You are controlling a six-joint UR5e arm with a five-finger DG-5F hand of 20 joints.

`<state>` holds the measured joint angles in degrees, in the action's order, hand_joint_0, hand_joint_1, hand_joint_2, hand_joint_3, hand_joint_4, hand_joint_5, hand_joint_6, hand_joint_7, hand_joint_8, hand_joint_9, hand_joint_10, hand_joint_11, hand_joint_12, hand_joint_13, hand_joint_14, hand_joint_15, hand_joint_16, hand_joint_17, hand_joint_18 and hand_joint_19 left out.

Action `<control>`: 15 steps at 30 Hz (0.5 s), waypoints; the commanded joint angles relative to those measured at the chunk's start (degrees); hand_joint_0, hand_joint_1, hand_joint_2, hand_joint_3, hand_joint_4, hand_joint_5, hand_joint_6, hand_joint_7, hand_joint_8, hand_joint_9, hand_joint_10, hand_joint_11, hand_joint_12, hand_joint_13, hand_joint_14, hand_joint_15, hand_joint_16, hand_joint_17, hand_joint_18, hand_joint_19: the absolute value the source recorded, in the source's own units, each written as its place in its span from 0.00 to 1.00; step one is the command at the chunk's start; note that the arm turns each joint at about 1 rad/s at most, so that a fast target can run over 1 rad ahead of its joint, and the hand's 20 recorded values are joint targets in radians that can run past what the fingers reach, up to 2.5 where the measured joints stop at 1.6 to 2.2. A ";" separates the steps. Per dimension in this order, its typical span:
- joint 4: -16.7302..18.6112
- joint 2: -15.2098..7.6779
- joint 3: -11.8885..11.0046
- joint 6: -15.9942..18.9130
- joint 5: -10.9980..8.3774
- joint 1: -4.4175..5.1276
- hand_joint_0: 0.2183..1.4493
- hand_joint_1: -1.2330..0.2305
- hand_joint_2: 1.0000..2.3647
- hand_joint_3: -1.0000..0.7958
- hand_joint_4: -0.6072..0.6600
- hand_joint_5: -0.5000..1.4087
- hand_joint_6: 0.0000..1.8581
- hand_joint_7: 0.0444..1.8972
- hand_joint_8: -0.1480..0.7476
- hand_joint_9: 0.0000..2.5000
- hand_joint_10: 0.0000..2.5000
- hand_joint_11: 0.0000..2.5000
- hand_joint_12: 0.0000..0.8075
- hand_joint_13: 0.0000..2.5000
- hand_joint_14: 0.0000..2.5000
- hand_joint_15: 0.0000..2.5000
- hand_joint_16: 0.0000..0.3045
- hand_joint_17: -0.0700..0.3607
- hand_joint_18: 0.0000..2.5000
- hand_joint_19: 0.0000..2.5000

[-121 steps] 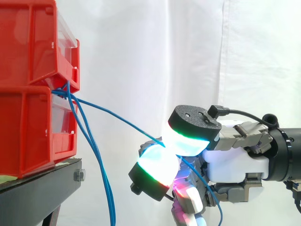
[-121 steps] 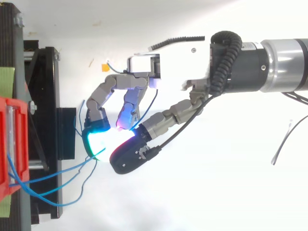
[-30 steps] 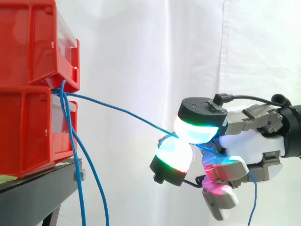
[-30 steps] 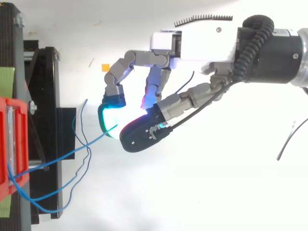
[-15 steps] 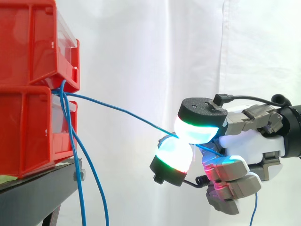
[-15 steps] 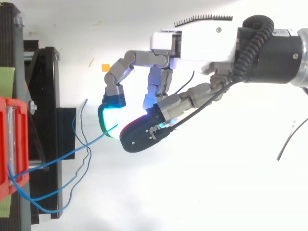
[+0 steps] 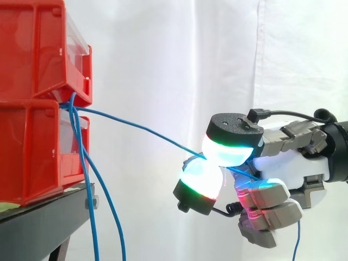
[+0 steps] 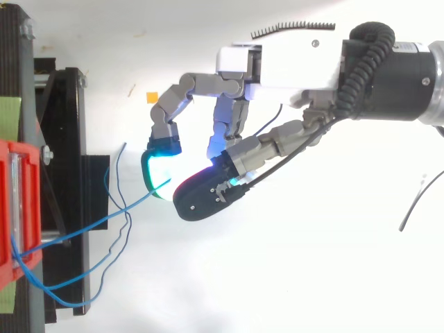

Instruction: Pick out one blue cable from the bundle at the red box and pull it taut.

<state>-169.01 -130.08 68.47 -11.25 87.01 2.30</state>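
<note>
Side view: set beside the work at about its height, looking level across it toward the white curtain point(image 7: 163, 54). Placed close in, cutting the red bins point(image 7: 32, 81) at the left and top edges and the black stand point(image 7: 49, 217) at the bottom left, with the hand point(image 7: 288, 168) entering from the right edge.

Top view: mounted overhead, looking straight down, likewise with bins and stand along the left edge and the arm point(image 8: 395, 76) reaching in from the right, at similar closeness.

Shared between both: bin fronts, stand edge, the hand, and the blue cable point(image 7: 136, 126) stretched between them.
</note>
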 commanded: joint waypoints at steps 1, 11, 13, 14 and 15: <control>-0.09 0.00 0.00 0.00 0.00 -0.01 0.43 0.27 0.01 0.42 0.40 0.20 0.50 0.53 0.50 0.58 0.01 0.44 0.38 0.58 0.01 0.51 0.14 0.39 0.43 0.39; 0.00 0.00 0.09 0.00 0.00 -0.01 0.43 0.27 0.01 0.42 0.41 0.20 0.50 0.53 0.50 0.58 0.01 0.44 0.38 0.58 0.01 0.51 0.14 0.39 0.43 0.39; 0.00 0.00 0.09 0.00 0.00 -0.01 0.43 0.27 0.01 0.42 0.41 0.20 0.50 0.53 0.50 0.58 0.01 0.43 0.38 0.58 0.01 0.51 0.14 0.39 0.43 0.39; 0.00 -0.08 0.09 0.00 0.00 -0.01 0.43 0.27 0.01 0.42 0.40 0.20 0.50 0.52 0.50 0.58 0.01 0.44 0.39 0.58 0.01 0.51 0.14 0.39 0.43 0.39; 0.00 0.00 0.09 0.00 0.00 -0.01 0.43 0.27 0.01 0.42 0.41 0.20 0.50 0.52 0.50 0.58 0.01 0.44 0.39 0.58 0.01 0.51 0.14 0.39 0.43 0.39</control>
<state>-169.01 -130.09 68.54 -11.25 87.01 2.29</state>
